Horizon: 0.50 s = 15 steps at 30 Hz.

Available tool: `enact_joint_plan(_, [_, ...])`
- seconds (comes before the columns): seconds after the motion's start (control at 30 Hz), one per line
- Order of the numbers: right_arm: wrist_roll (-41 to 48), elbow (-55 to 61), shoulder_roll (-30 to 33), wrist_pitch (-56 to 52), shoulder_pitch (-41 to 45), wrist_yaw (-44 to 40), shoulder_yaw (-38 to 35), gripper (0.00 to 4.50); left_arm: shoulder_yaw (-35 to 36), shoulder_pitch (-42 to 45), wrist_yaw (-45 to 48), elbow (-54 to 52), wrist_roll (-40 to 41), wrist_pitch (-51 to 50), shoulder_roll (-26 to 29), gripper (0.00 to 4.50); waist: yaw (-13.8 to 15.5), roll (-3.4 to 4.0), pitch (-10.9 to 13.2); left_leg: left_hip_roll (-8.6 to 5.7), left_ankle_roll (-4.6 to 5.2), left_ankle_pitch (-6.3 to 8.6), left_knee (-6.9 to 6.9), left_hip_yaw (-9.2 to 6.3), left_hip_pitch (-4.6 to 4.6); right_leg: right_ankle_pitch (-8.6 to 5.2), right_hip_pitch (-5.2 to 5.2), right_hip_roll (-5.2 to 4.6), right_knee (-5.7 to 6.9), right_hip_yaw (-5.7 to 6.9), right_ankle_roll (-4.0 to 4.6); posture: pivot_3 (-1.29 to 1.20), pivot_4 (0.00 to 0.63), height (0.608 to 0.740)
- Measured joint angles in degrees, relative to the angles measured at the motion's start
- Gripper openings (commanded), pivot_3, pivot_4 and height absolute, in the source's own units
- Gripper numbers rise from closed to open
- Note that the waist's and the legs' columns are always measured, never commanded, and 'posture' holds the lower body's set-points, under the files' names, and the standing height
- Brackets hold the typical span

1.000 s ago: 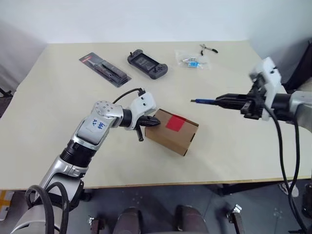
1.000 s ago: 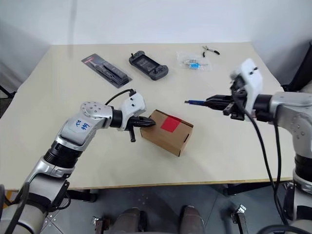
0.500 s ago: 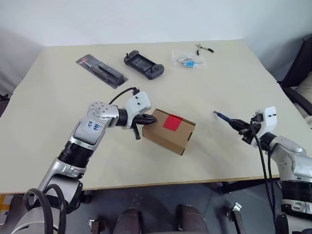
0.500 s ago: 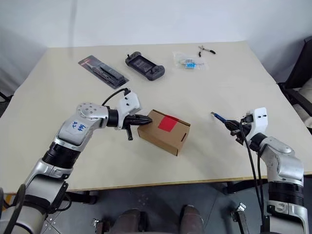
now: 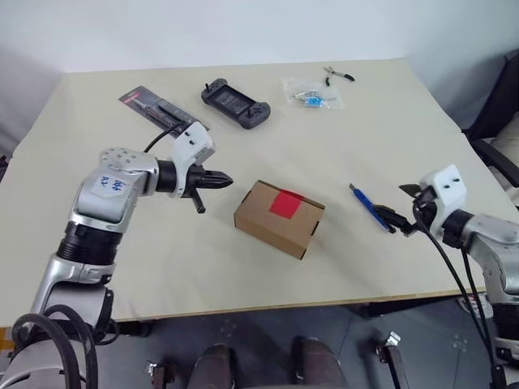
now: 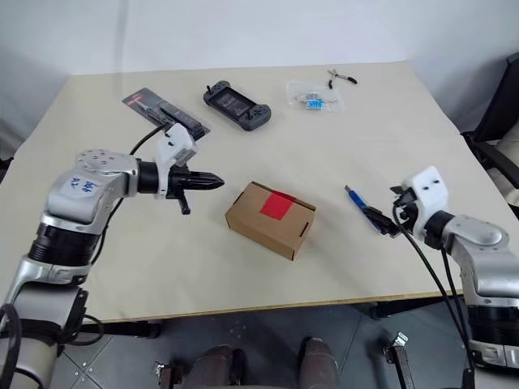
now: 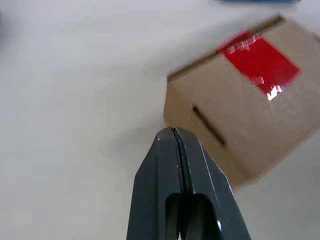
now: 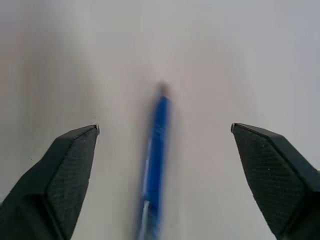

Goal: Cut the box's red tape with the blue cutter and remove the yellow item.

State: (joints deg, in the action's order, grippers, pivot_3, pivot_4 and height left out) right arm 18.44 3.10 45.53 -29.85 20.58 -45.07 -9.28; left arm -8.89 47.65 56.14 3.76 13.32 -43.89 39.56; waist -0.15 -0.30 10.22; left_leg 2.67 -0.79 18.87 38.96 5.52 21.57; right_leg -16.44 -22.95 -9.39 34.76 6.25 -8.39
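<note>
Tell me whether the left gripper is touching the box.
Apart. In the left eye view, bare table shows between the shut left gripper and the box.

My left gripper (image 7: pixel 175 135) is pinched tight, both black fingers (image 7: pixel 155 180) pressed together with just a seam between them. Past the tips sits the box (image 7: pixel 235 115) on the pale table (image 7: pixel 75 100), apart from my fingers, with the glossy red tape (image 7: pixel 257 62) on its top face.

Silver arm segments are showing blue handwritten marks, black cables are looping past white wrist housings, and black tapered fingers are tipping each hand.
</note>
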Motion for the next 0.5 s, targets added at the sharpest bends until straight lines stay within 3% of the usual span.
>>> enact_joint_plan(0.1, [0.5, 1.7, -0.1, -3.3, 6.0, -1.3, 4.2, 4.47, 0.0, -2.2, 1.8, -3.6, 2.0, -2.2, 1.4, 0.0, 0.0, -0.14, 0.1, 0.0, 0.01, 0.0, 0.05, -0.01, 0.05, 0.0, -0.01, 0.0, 0.0, 0.0, 0.0, 0.0, 0.15, 0.74])
enact_joint_plan(0.2, [-1.9, 0.2, -0.6, -2.7, 11.8, -3.0, 9.9, 3.85, -0.3, -4.4, 4.1, -7.8, 3.9, -4.5, 3.2, 0.0, 0.2, -0.18, 0.1, 0.0, 0.02, 0.02, 0.03, -0.04, 0.12, 0.0, -0.07, 0.0, -0.02, 0.02, 0.0, 0.0, 0.15, 0.74])
enact_joint_plan(0.4, [-10.9, -14.8, -4.8, 4.2, 20.2, -5.6, 21.0, 1.68, -6.3, -9.8, 7.4, -12.6, 3.0, -4.1, 7.1, 0.0, 0.0, -0.21, 0.1, -0.01, 0.03, 0.03, 0.23, 0.02, 0.72, 0.01, -0.69, 0.0, 0.1, 0.02, -0.02, 0.0, 0.15, 0.74])
enact_joint_plan(0.5, [-14.0, -22.7, -8.2, 8.8, 24.4, -7.9, 24.6, 0.68, -10.2, -10.5, 7.4, -12.5, 1.6, -3.4, 5.8, 0.0, -0.1, -0.2, 0.1, 0.0, 0.01, 0.02, 0.19, 0.04, 0.74, 0.01, -0.77, 0.01, 0.16, 0.02, -0.02, 0.0, 0.15, 0.74])
